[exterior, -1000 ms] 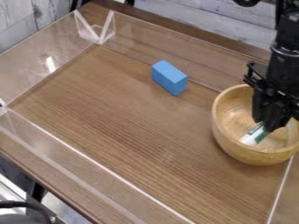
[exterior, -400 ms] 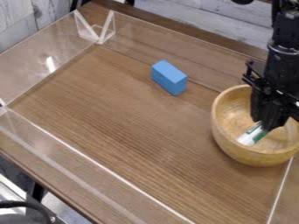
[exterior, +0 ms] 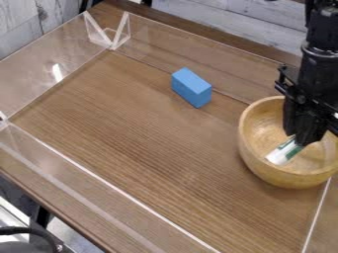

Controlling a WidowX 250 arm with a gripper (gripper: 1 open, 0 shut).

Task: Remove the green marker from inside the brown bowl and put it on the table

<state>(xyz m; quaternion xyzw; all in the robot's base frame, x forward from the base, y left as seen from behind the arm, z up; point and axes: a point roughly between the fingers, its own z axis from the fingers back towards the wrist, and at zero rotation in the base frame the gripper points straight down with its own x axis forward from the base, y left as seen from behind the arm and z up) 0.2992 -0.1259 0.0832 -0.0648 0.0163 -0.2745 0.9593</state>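
Note:
The brown bowl [exterior: 271, 165] sits at the right side of the table [exterior: 132, 138], close to the front right acrylic wall. Inside it lies the green marker [exterior: 288, 153], of which only a short white and green end shows below the fingers. My black gripper [exterior: 303, 141] reaches straight down into the bowl and is shut on the marker. The marker's upper part is hidden behind the fingers, and its low end sits near the bowl's floor.
A blue block [exterior: 192, 87] lies on the tabletop left of the bowl, toward the back. Low clear acrylic walls [exterior: 46, 74] run around the table, with a folded clear corner piece [exterior: 106, 32] at the back left.

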